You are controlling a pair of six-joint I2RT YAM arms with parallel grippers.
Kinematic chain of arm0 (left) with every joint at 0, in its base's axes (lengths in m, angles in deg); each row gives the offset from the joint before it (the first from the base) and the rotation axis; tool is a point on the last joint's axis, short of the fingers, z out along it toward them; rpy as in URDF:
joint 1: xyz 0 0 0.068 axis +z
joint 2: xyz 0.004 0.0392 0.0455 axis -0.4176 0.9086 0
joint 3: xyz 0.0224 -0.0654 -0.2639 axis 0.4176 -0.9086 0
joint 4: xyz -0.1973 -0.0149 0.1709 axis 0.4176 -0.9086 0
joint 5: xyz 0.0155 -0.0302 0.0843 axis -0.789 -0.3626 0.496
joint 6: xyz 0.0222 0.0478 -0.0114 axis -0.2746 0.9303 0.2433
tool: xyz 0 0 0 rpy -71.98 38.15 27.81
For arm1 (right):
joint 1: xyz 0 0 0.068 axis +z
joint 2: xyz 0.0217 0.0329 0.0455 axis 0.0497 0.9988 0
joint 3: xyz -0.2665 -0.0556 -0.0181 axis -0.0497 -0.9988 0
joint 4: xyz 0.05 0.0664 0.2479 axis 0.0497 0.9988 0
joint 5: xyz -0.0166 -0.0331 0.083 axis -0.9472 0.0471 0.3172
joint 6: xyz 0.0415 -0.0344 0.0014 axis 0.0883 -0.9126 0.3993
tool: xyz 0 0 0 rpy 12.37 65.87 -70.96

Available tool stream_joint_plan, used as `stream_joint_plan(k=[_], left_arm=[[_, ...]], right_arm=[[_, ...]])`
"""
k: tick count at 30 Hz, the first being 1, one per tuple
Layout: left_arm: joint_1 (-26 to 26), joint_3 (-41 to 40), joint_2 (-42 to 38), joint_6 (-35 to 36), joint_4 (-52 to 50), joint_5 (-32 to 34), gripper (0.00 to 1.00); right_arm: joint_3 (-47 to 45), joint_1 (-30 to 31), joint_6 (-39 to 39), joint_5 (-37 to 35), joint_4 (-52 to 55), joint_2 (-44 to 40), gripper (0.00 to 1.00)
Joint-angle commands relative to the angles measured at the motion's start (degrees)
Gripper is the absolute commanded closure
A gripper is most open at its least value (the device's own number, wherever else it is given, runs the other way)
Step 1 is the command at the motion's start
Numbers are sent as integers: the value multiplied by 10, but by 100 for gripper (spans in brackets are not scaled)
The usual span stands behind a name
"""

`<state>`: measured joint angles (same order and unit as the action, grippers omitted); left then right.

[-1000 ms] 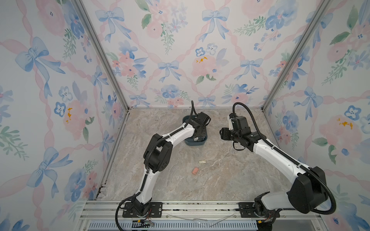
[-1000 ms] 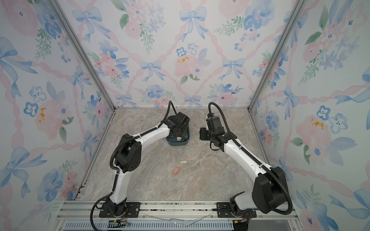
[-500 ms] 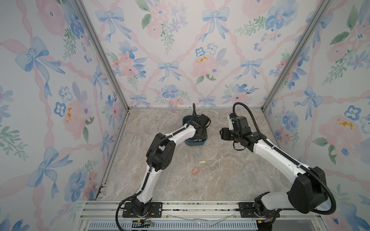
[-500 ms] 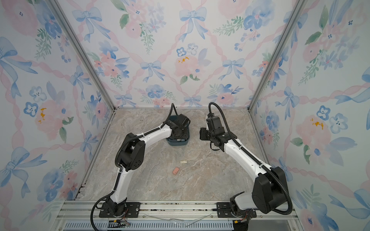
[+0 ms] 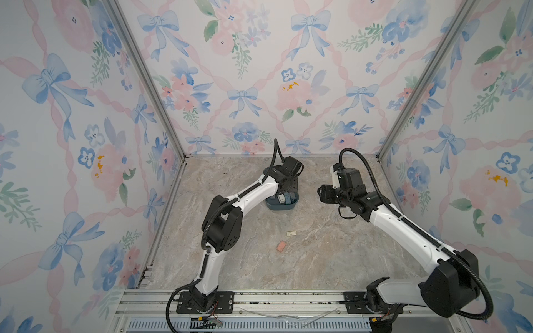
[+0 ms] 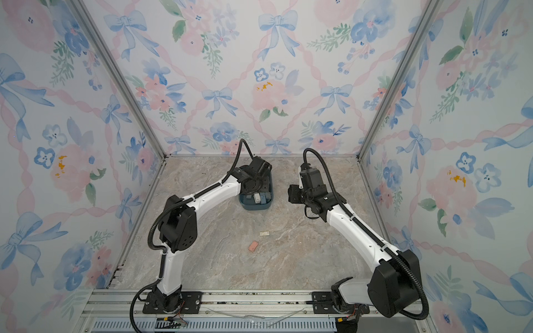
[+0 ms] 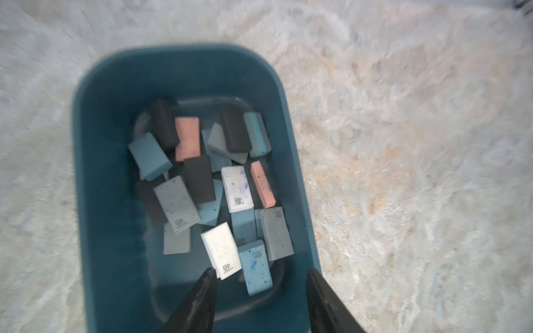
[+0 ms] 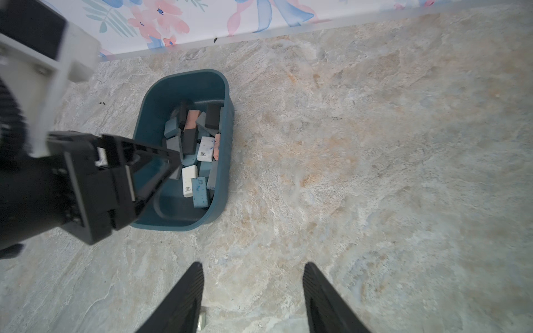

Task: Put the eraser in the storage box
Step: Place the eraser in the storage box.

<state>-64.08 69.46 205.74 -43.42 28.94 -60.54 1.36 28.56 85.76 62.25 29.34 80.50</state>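
The dark teal-blue plastic storage box (image 5: 282,206), a low rectangular tub with rounded corners, stands toward the back of the marble-patterned desk (image 5: 317,265). It holds a loose heap of block erasers (image 7: 199,178) in white, grey, blue, black and salmon pink (several stamped 4B). The left gripper (image 7: 261,274) hangs just above the open box, its jaws parted with nothing between them. A white eraser (image 7: 221,250) lies inside the box right by one fingertip. The right gripper (image 8: 253,266) hovers over bare desk beside the box and apart from it, its jaws likewise spread and empty. Two more pieces lie out on the desk, well apart from the box and seen in both top views: a salmon-pink rectangular eraser (image 5: 281,245) and, near it on the side toward the box, a small cream-white eraser (image 5: 292,233)
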Motion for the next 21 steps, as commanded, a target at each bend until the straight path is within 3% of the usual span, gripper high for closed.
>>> stream_joint_plan(k=[1, 7, 14, 21], left_arm=[[-10, -29, -88, 15, 4, 66, 48], [-14, -159, -227, 5, 42, 114, 51], [-13, -337, -400, -7, 119, 120, 52], [-12, -451, -517, -24, 133, 134, 50]], right_arm=[[-7, 30, 10, -2, 33, -14, 41], [-10, 99, 25, -4, 62, -2, 39], [-25, 186, 62, -23, 86, 30, 30], [-31, 247, 93, -40, 106, 95, 24]])
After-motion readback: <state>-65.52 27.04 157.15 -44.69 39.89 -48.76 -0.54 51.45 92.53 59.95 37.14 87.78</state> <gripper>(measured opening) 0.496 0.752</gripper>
